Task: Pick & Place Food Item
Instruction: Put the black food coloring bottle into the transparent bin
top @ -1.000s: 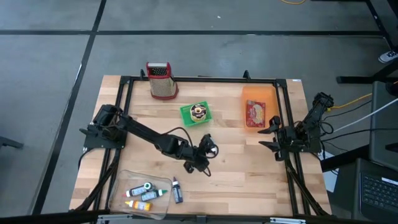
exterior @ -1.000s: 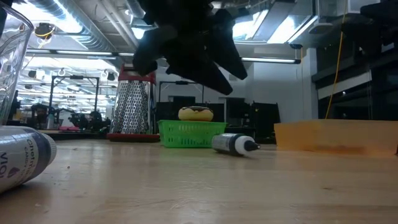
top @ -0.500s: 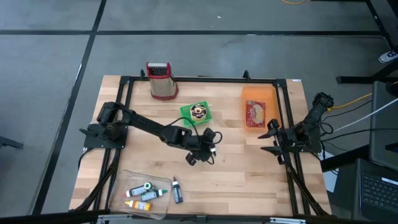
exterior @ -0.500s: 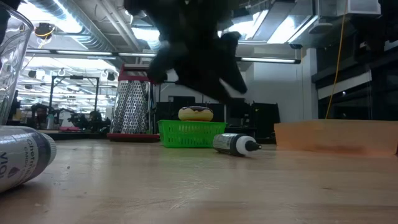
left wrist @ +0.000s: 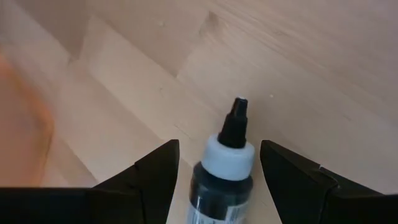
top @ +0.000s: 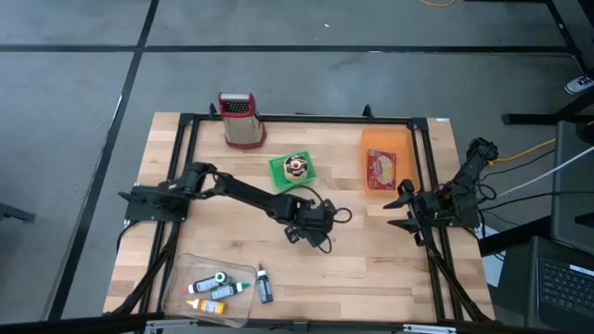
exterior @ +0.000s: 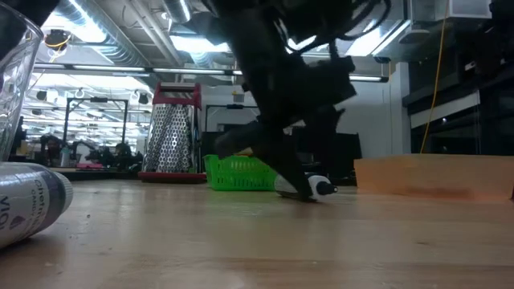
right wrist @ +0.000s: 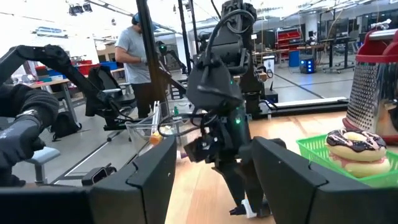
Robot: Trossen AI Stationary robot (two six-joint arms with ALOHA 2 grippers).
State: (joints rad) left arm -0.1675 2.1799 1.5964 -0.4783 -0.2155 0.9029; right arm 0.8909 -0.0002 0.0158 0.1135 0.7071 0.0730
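1. At the front left of the table (top: 371,269) stood a clear tub (top: 182,280) with small bottles in it, and one dark bottle (top: 264,285) lay just beside it on the wood.
2. A metal grater (top: 239,119) with a red top stood upright at the back left.
3. The left end effector (top: 306,230) was low over the middle of the table, pointing steeply down. Its fingers (left wrist: 157,168) were about half open, one on each side of a small dark bottle with a white collar (left wrist: 225,165) that lay on its side. I could not tell if the fingers touched it; nothing was gripped.
4. The doughnut (top: 296,166) sat in a green basket (top: 281,173) behind this end effector, apart from it.
5. An orange tray (top: 388,147) with a red packet (top: 380,170) in it lay at the back right.
6. The right end effector (top: 399,206) waited at the right edge of the table, about half open and empty.
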